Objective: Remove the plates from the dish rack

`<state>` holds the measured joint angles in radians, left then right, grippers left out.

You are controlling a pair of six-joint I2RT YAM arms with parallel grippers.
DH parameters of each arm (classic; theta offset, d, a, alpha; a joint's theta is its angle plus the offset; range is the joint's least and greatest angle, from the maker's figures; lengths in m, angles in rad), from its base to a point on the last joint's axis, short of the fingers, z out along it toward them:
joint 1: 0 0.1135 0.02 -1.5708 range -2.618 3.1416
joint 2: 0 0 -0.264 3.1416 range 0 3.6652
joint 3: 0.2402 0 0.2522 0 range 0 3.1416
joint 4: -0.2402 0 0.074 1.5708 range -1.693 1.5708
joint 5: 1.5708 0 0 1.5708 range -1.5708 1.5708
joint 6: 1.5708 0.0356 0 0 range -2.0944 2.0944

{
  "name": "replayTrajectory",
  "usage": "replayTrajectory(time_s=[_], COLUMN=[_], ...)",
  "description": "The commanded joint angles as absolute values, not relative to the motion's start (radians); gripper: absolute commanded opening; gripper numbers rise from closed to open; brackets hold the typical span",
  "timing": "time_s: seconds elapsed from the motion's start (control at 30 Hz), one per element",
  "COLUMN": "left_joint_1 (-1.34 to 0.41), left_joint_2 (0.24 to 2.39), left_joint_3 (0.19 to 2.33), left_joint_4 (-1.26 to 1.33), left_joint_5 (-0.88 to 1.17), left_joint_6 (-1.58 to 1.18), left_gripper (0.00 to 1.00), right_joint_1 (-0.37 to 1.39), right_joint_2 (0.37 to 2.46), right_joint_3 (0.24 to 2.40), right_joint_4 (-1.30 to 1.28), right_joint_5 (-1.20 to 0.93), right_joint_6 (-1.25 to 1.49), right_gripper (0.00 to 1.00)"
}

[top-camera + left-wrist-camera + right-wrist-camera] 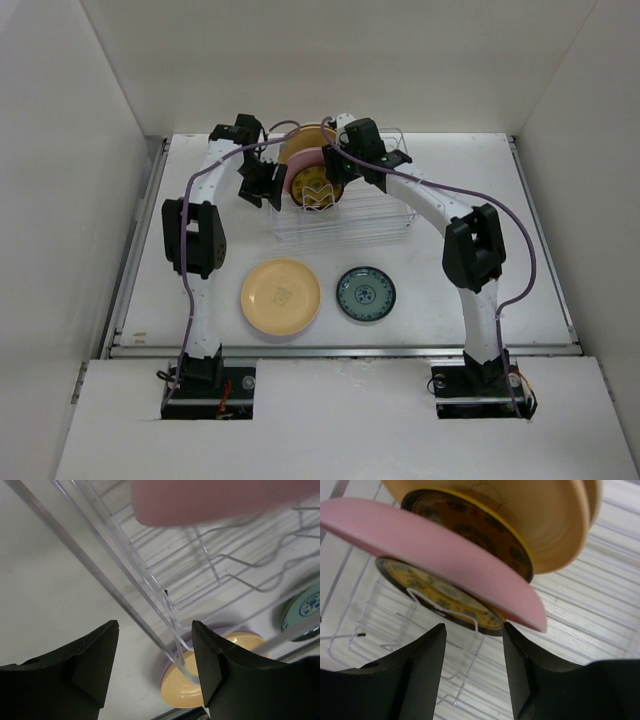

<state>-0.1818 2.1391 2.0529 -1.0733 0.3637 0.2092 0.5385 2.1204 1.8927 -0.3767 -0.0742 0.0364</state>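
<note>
A white tabletop (430,320) sat inside a booth of plain white walls (60,150). A silvery rail (340,351) ran along the tabletop's near edge. A flat white panel (340,420) lay just in front of the rail.

One wire rack (345,215) sits toward 12 o'clock on the table (500,200). As far as I can tell, five plates stand in it:
- two cream plates (305,140)
- one pink plate (298,172)
- two amber patterned ones, a front amber plate (316,188) and a second amber plate (470,525) on the pink one's other side, seen clearly only from the right wrist

At the rack's 6 o'clock lie three more:
- one yellow plate (281,296)
- one lavender plate (165,672) beneath it, with only its rim showing
- one teal plate (366,295) at the yellow one's 3 o'clock

That makes eight plates. There are two arms, the left arm (195,240) and the right arm (475,250). There are two grippers, the left gripper (155,625) and the right gripper (474,626), each with two fingers.
</note>
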Motion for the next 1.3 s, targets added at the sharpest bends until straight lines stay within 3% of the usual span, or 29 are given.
replayTrajectory(time_s=[0.0, 0.1, 0.13, 0.37, 0.4, 0.43, 0.47, 0.5, 0.63, 0.67, 1.03, 1.27], left_joint_1=[-0.181, -0.181, -0.181, -0.181, -0.181, -0.181, -0.181, -0.181, -0.181, -0.181, -0.172, -0.152], left_joint_2=[2.164, 2.212, 2.223, 2.267, 2.267, 2.276, 2.276, 2.276, 2.276, 2.267, 2.238, 2.209], left_joint_3=[2.082, 2.094, 2.106, 2.183, 2.183, 2.192, 2.192, 2.192, 2.192, 2.183, 2.137, 2.079], left_joint_4=[-1.078, -1.065, -1.065, -1.026, -1.026, -1.017, -1.017, -1.017, -1.017, -1.017, -0.954, -0.923], left_joint_5=[0.298, 0.307, 0.307, 0.331, 0.340, 0.341, 0.341, 0.341, 0.385, 0.385, 0.371, 0.416], left_joint_6=[0.101, 0.101, 0.101, 0.101, 0.101, 0.101, 0.101, 0.101, 0.063, 0.049, -0.141, -0.256], left_gripper=[0.55, 0.50, 0.41, 0.10, 0.02, 0.00, 0.00, 0.00, 0.00, 0.00, 0.00, 0.00], right_joint_1=[0.548, 0.548, 0.548, 0.548, 0.548, 0.548, 0.548, 0.548, 0.548, 0.557, 0.633, 0.657], right_joint_2=[2.135, 2.163, 2.177, 2.273, 2.286, 2.295, 2.307, 2.307, 2.275, 2.258, 1.984, 1.983], right_joint_3=[1.982, 1.993, 1.993, 2.077, 2.089, 2.101, 2.115, 2.115, 2.099, 2.059, 1.810, 1.752], right_joint_4=[-0.336, -0.336, -0.336, -0.327, -0.327, -0.327, -0.327, -0.327, -0.327, -0.305, -0.183, -0.109], right_joint_5=[0.037, 0.055, 0.055, 0.003, 0.003, 0.003, 0.003, 0.003, 0.034, 0.057, 0.214, 0.411], right_joint_6=[0.021, 0.021, 0.021, 0.031, 0.041, 0.041, 0.041, 0.041, 0.041, 0.028, -0.098, -0.212], right_gripper=[0.55, 0.57, 0.58, 0.58, 0.54, 0.54, 0.53, 0.45, 0.03, 0.00, 0.00, 0.00])
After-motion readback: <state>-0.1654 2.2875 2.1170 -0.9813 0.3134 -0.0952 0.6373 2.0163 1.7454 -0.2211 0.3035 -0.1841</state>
